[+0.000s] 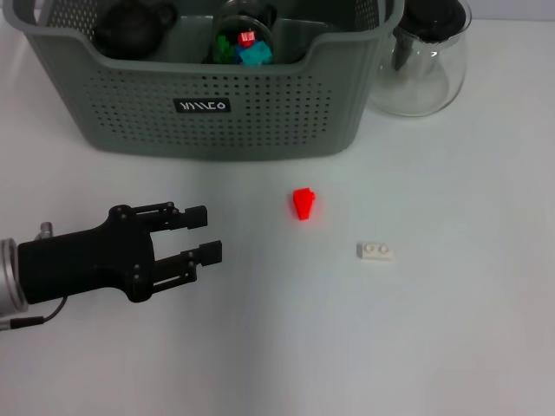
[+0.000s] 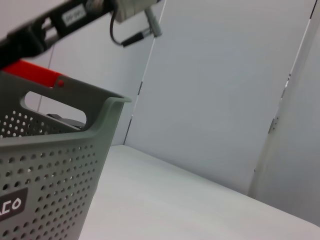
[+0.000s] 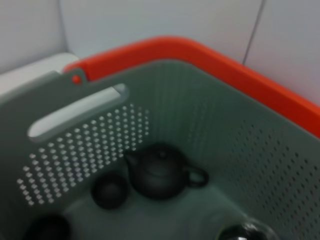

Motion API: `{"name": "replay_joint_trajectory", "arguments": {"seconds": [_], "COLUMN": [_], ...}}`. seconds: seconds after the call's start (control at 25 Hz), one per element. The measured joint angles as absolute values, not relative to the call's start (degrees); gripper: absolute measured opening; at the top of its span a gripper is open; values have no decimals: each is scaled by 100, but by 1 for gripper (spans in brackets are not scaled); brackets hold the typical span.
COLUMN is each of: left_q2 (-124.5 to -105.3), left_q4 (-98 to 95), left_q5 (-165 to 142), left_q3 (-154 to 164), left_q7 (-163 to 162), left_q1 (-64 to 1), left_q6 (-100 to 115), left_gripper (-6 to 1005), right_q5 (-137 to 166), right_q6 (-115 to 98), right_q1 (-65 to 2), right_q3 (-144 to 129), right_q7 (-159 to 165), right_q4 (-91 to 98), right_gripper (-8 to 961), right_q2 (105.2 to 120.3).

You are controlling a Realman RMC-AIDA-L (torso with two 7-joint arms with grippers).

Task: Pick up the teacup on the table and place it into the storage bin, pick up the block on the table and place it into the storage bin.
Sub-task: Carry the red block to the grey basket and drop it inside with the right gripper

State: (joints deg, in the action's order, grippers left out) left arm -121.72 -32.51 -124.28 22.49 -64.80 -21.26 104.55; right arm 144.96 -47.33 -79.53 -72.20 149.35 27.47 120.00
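Grey-green storage bin (image 1: 217, 104) at table (image 1: 347, 347) rear, holding a dark teapot (image 3: 160, 172) and small dark teacup (image 3: 111, 190). Red block (image 1: 304, 204) and white block (image 1: 375, 252) on table. Left pincer (image 1: 208, 234) open, empty, left of red block. Right pincer: cannot tell.

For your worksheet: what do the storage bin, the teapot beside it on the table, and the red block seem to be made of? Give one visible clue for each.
Storage bin: probably moulded plastic, matte grey-green; its walls carry even rows of punched holes.
Teapot: apparently clear glass, glossy; the table shows through its body, and it has a dark lid.
Red block: likely hard plastic, with uniform bright colour and crisp edges.
The left gripper hangs open short of the block.
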Motion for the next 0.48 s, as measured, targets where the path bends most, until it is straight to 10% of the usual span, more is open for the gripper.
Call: {"name": "replay_joint_trajectory", "arguments": {"seconds": [0.48], "left_q2": [-12194], "left_q4": [-3252], "left_q5": [-12427], "left_q3": [2250], "left_q7": [-6468], "left_q1": [-2102], "left_q6": [10458], "left_gripper": [539], "right_q5": [14447], "right_q6": [-4627], "right_q1": [-7984], "right_q3": [-7221], "right_q7": [14882], "right_q4": [2490], "right_gripper": [157], "right_q2": [12036]}}
